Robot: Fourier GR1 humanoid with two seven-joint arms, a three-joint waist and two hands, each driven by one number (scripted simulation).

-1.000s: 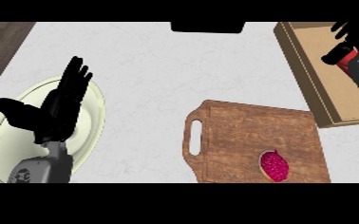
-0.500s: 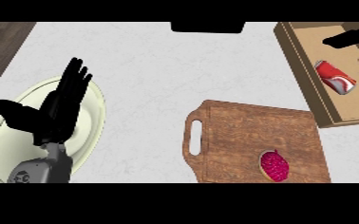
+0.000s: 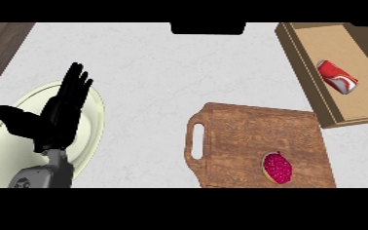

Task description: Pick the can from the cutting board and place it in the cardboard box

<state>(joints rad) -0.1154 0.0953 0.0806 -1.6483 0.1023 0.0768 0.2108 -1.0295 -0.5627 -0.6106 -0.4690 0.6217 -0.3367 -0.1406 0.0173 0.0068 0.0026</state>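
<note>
The can (image 3: 337,76) lies on its side in the cardboard box (image 3: 305,73), far right of the left hand (image 3: 56,119). Its fingers (image 3: 74,85) rest straight, holding nothing; the right hand is out of view. The task looks done.

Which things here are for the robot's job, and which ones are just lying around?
For the job:
- red can, lying inside the box
- cardboard box
- cutting board

Just lying around:
- pale plate under the resting open left hand
- dark pink fruit on the board
</note>
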